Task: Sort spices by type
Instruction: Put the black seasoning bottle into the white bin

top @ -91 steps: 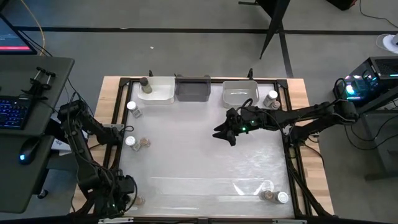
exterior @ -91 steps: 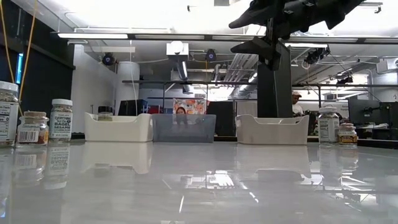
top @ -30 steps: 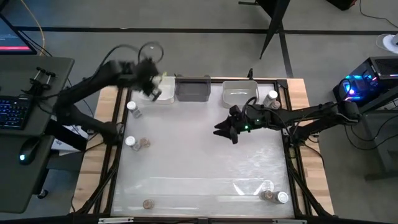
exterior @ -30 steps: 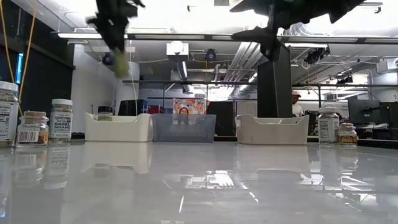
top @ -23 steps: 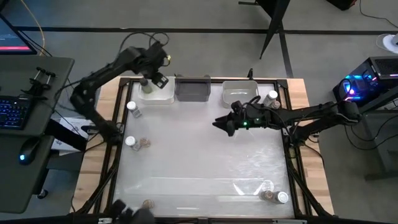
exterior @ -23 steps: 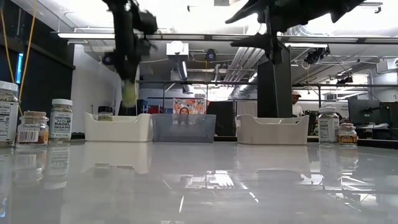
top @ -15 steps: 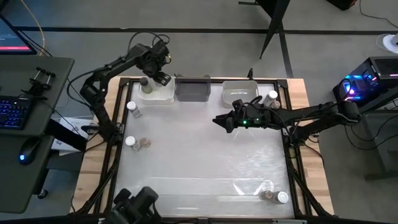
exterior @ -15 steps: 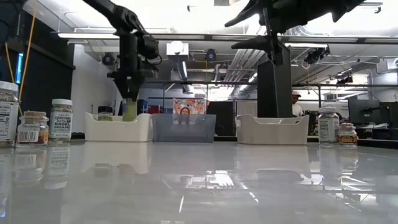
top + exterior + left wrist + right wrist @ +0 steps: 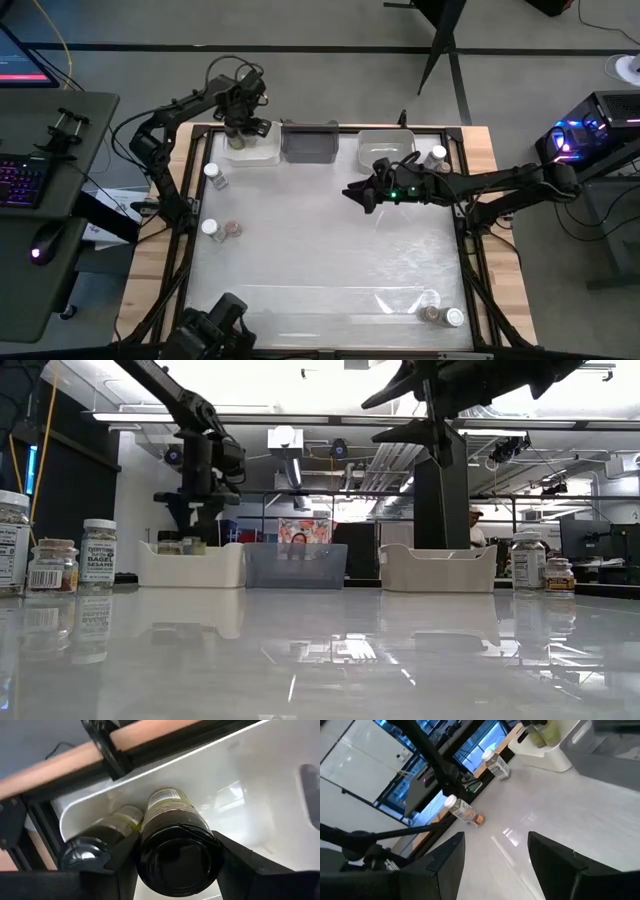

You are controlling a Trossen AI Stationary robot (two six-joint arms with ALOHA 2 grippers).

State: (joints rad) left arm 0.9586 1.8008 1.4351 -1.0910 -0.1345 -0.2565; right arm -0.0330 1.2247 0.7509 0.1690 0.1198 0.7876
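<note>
Left tool (image 9: 243, 118) is down over the white bin (image 9: 262, 153) at the worktop's (image 9: 320, 260) far-left corner, clamped on a dark-capped jar (image 9: 175, 845). Wrist view: fingers (image 9: 125, 855) on either side of the jar body, cap toward the camera, base toward the bin floor. Whether the base touches the floor can't be told.

Key relation: the jar's long axis runs along the tool's approach line, roughly straight down into the bin. A second dark-capped jar (image 9: 97, 837) is already in the bin, just beside the held one on the side of the bin's end wall; touching or not, can't tell. Judgement: release should go straight down and the retreat straight up, since any sideways drift risks knocking the neighbour.

Right tool (image 9: 362, 192) hangs above mid-worktop, just in front of the clear bin (image 9: 385, 148), fingers spread and empty.

Unsorted jars:
- white-capped jar (image 9: 211, 172) by the left edge
- a pair (image 9: 220, 229) further down that edge
- two near the far-right corner (image 9: 436, 158)
- two at the near-right corner (image 9: 442, 315)

Judgement: left arm is nearer the left-edge jars, right arm nearer the right-side ones. Grey bin (image 9: 310, 142) sits between the other two bins.
</note>
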